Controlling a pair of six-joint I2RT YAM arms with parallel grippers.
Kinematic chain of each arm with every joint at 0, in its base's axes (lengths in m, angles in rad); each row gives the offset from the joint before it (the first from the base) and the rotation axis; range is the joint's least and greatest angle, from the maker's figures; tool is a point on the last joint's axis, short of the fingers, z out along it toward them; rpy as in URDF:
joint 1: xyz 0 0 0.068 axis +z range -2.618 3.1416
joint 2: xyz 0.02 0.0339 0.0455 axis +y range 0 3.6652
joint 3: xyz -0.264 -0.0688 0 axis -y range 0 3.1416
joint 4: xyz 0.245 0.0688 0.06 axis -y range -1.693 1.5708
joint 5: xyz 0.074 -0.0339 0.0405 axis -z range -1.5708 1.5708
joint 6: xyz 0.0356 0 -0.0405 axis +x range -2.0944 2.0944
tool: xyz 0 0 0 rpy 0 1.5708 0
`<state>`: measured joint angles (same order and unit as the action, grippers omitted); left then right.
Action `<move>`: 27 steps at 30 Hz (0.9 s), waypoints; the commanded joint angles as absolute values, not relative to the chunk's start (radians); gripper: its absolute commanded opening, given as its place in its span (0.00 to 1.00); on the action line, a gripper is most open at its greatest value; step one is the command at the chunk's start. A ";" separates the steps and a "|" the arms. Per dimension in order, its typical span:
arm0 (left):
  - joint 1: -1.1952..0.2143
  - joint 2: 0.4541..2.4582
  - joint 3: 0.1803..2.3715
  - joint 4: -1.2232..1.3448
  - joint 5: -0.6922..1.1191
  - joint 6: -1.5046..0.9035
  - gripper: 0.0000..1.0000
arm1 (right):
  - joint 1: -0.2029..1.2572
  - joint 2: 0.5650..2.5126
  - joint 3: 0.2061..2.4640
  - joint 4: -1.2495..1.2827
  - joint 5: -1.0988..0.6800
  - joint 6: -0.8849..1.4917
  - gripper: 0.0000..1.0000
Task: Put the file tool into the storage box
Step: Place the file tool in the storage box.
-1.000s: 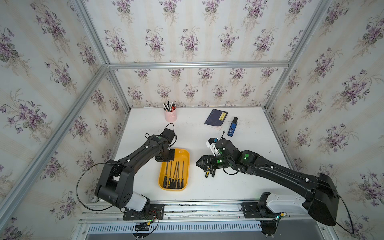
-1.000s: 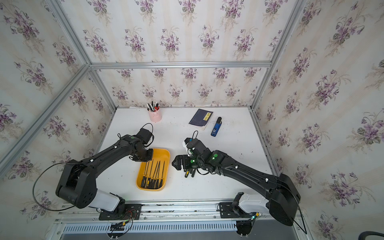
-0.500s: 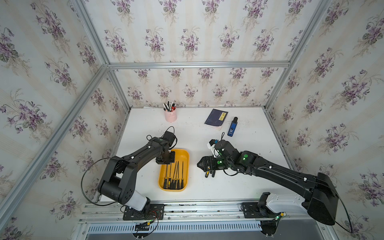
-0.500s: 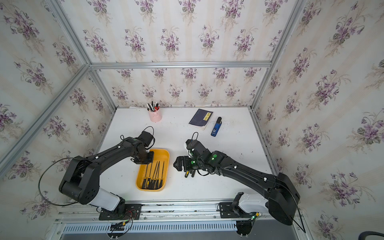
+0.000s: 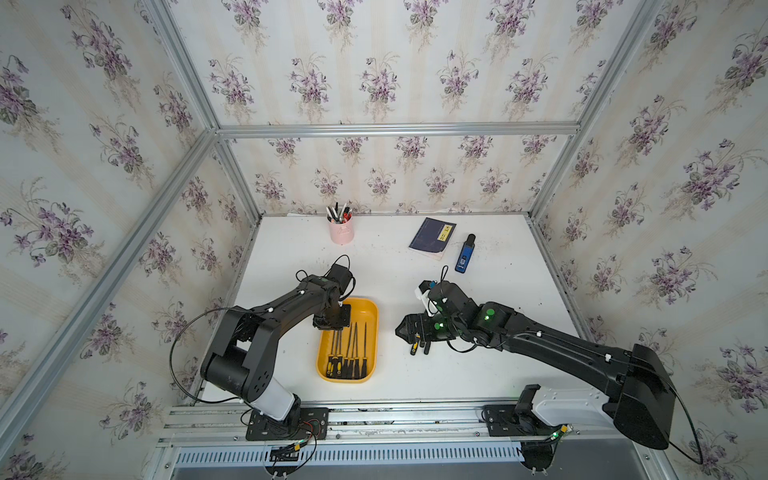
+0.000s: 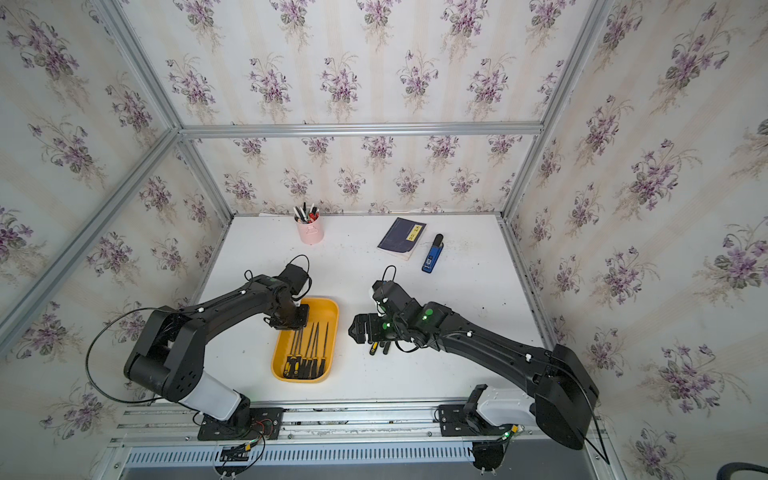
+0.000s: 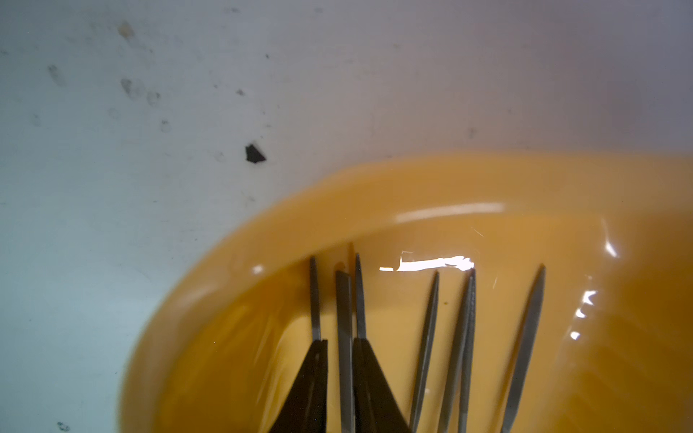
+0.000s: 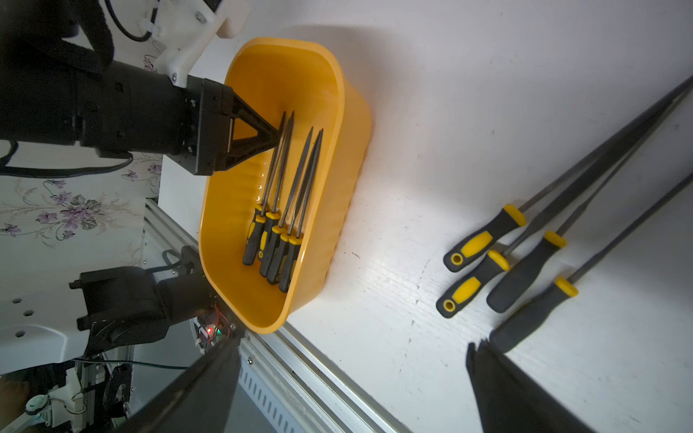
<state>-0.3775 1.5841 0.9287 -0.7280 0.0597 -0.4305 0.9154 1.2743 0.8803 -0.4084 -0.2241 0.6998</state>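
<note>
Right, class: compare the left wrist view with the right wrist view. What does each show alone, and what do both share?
Left wrist only: a small black chip on the table beside the storage box. Right wrist only: four loose files on the table outside the box, the boxed files' handles, and the open right gripper. Both: the storage box, the file blades inside it, and the left gripper at their tips.

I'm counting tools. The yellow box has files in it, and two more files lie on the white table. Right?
Not two: four more files lie on the white table, as the right wrist view shows. The yellow storage box does have files in it.
</note>
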 commanded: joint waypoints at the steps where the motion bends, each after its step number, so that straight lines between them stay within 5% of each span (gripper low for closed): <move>1: -0.377 1.570 0.933 -0.738 0.052 -0.439 0.22 | 0.916 1.269 0.876 -0.409 -0.209 0.700 1.00; 12: -0.377 1.460 1.065 -0.829 0.096 -0.466 0.30 | 0.881 1.265 0.840 -0.532 -0.097 0.792 0.99; 27: -0.430 1.325 1.214 -0.845 0.264 -0.482 0.34 | 0.810 1.420 0.778 -0.504 -0.173 0.836 0.71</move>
<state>-0.4286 1.3296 1.2179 -0.8322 0.2398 -0.4713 0.8104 1.3823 0.7658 -0.5186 -0.1547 0.8379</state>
